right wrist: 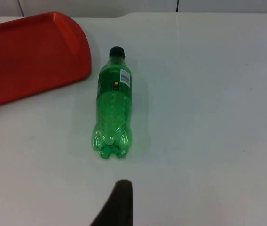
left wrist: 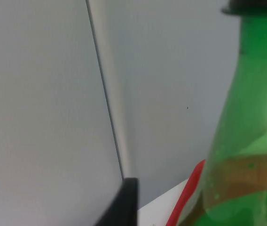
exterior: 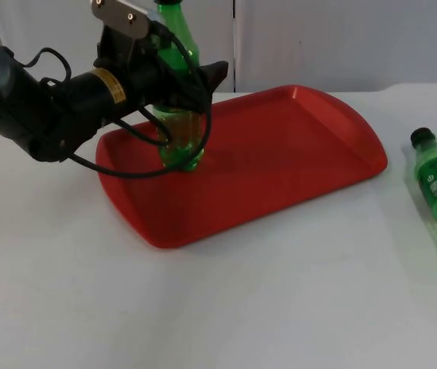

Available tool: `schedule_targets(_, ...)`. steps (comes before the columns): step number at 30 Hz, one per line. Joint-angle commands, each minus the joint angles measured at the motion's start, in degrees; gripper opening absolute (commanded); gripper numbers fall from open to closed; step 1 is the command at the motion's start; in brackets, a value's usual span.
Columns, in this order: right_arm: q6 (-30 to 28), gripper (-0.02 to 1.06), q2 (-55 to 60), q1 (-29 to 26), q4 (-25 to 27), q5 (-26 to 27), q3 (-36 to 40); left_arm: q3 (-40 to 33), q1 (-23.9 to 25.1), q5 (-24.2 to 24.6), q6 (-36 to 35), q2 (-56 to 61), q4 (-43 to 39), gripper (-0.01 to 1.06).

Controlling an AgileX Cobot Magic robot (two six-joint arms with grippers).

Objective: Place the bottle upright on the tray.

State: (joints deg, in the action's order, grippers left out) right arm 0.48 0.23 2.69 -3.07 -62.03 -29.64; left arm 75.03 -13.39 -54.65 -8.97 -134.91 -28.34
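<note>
An upright green bottle [exterior: 180, 115] stands between the left gripper [exterior: 174, 96] fingers, its base on the red tray [exterior: 280, 154]. Release is under way. A second bottle [right wrist: 113, 103] lies on the surface beneath the right gripper, whose fingers are partly open.

the left arm [exterior: 26, 96] is a thick, matte black tube built from rounded, cylindrical joint housings, with a yellow label bearing dark print wrapped around the segment just behind the wrist. the left gripper [exterior: 178, 92] is black as well, its angular body ending in a dark, pointed finger [exterior: 217, 74]. in the left wrist view one black fingertip [left wrist: 123, 205] shows as a flat, tapering wedge. in the right wrist view a black fingertip [right wrist: 117, 203] of the same make narrows to a blunt, squared end.
</note>
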Motion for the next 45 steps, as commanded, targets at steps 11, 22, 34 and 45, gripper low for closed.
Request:
schedule_targets(11,0.2,0.88,-0.2,-0.3,0.3,0.3,0.1,-2.3,1.4,0.3,-0.7,1.4,-0.4,1.05)
schedule_targets(22,0.2,0.88,-0.2,-0.3,0.3,0.3,0.1,-9.9,2.1,-2.2,-1.2,4.4,-0.9,1.05)
schedule_targets(34,0.2,0.88,-0.2,-0.3,0.3,0.3,0.1,-16.4,2.1,-2.1,-0.2,7.8,2.0,1.05)
schedule_targets(45,0.2,0.88,-0.2,-0.3,0.3,0.3,0.1,-26.7,2.1,-0.9,-1.9,17.5,2.8,1.05)
